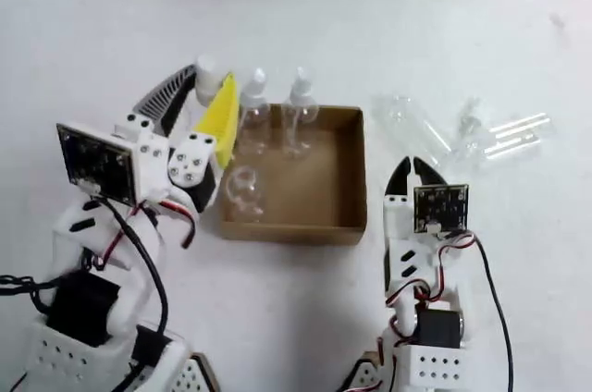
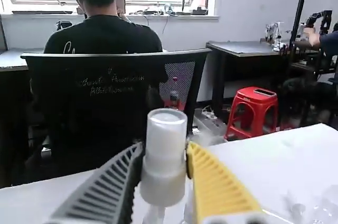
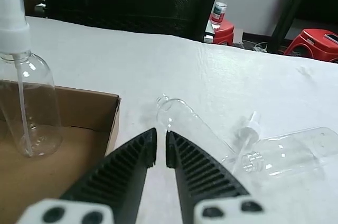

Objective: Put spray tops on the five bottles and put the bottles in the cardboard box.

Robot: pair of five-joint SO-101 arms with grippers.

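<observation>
On the white bench (image 1: 296, 31), mid-scene, sits the open cardboard box (image 1: 296, 230). Two capped bottles stand upright against its far wall, side by side: one (image 1: 253, 115), the other (image 1: 299, 113); one of them is also in the right wrist view (image 3: 29, 102), inside the box. A third, uncapped bottle (image 1: 242, 190) is in the box near the front left corner; upright or tipped, cannot tell. The left gripper (image 1: 209, 79) is at the box's far left corner, its yellow finger across the left wall line. Its fingers (image 2: 216, 187) are clenched on a white spray top (image 1: 205, 67), which the left wrist view shows pinched between the grey finger and the yellow one (image 2: 163, 155). What hangs under the top is mostly hidden. The right gripper (image 1: 413, 166) is low over the bench just right of the box, apart from it, its black fingers (image 3: 200, 176) closed almost tip to tip with nothing between them (image 3: 160, 138). Beyond it two clear uncapped bottles lie on their sides on the bench: the nearer one (image 1: 413, 120) (image 3: 187, 126) and the farther one (image 1: 474, 138) (image 3: 298, 152). One loose spray top with a thin tube lies just beside them, between the two bottles (image 3: 248, 128).
</observation>
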